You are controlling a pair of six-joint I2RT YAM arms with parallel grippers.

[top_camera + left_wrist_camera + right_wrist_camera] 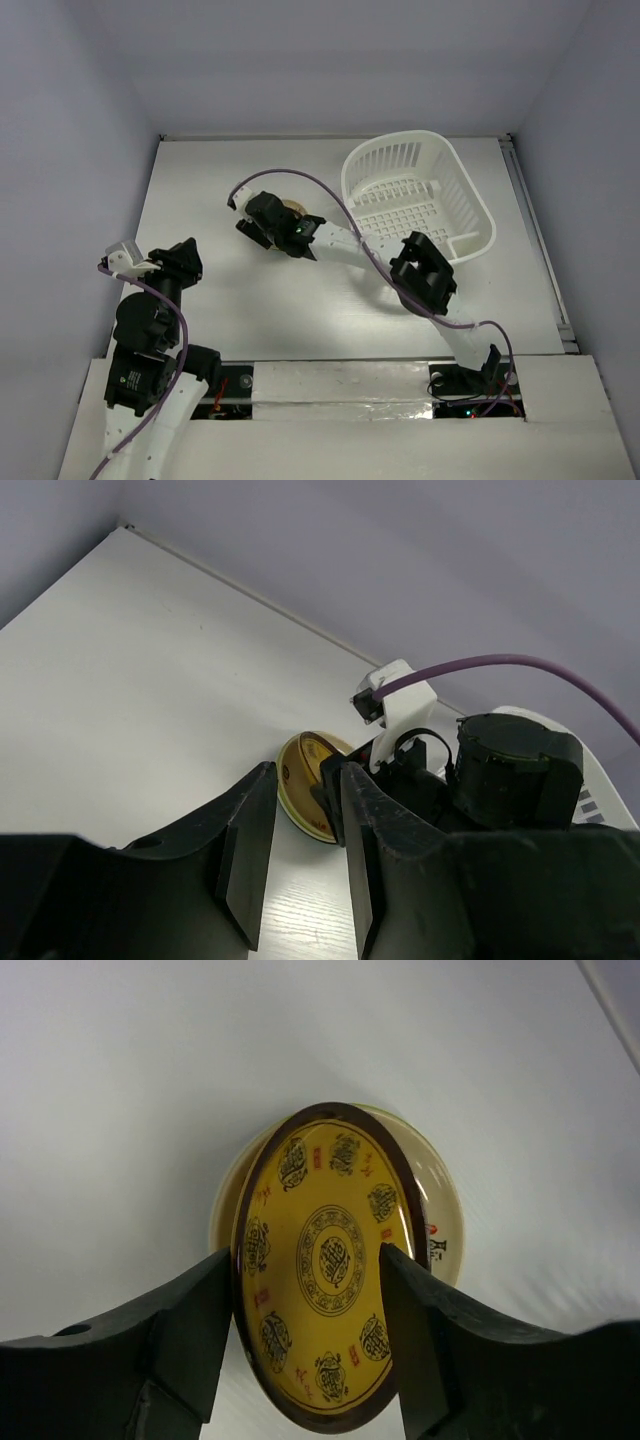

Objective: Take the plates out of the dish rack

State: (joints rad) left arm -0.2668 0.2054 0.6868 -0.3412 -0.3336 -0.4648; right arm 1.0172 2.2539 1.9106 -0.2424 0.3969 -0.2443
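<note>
Yellow plate [325,1270] in right claw [305,1260]; rack [385,165] near

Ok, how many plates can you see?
2: a yellow patterned plate held in the right gripper, and a cream plate behind it on the table. Others may be hidden.

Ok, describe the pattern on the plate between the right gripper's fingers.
Yellow plate, dark round emblems, brown rim; best in the right wrist view.
</note>
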